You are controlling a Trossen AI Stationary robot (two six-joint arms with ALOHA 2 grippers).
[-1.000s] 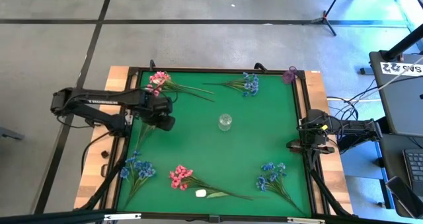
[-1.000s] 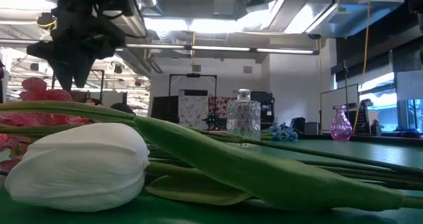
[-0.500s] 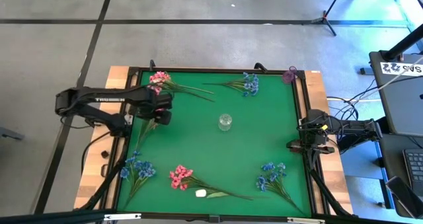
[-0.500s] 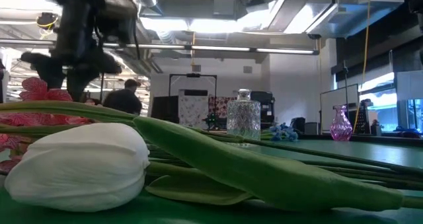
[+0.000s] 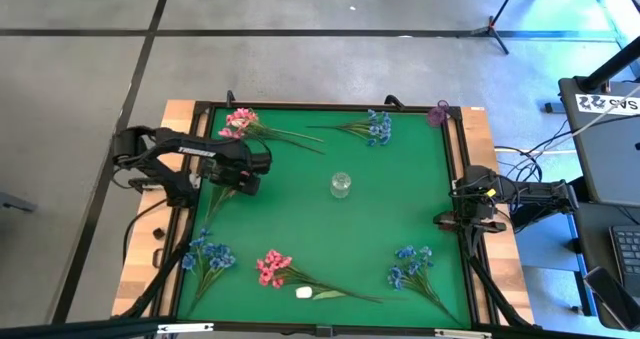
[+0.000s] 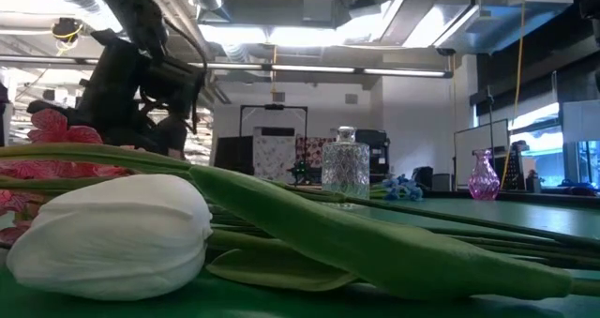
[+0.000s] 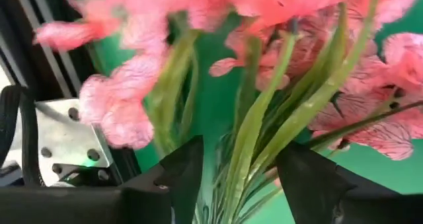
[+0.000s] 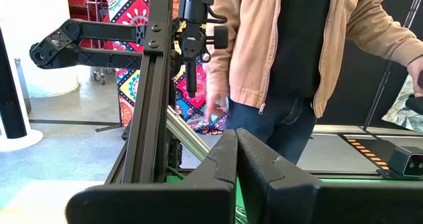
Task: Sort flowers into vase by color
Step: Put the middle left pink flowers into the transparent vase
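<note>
Pink flowers [image 5: 240, 122] lie at the mat's far left corner by the frame [image 5: 205, 108] in the high view, with the left gripper [image 5: 247, 180] just short of them and the clear vase [image 5: 341, 185] mid-mat across open room. The left wrist view shows wide jaws around the thin green stems [image 7: 264, 145], gripping nothing; the sprig looks light and bendy, so the stems look best to pinch. The right wrist view shows the right gripper [image 8: 236, 159] shut and empty.

We see two dark, nearly black arms built of boxy jointed links. The left arm [image 5: 185, 159], at the table's [image 5: 330, 239] left edge, carries small white lettering along its upper link, and black cables trail from its base. The right arm [image 5: 505, 199], at the table's right edge, has cables looping off its rear. Our wrist views show matte black fingers [image 8: 218, 178] with angular, wedge-like faces, and a silvery metal plate [image 7: 63, 141] with small dark screws beside them.
</note>
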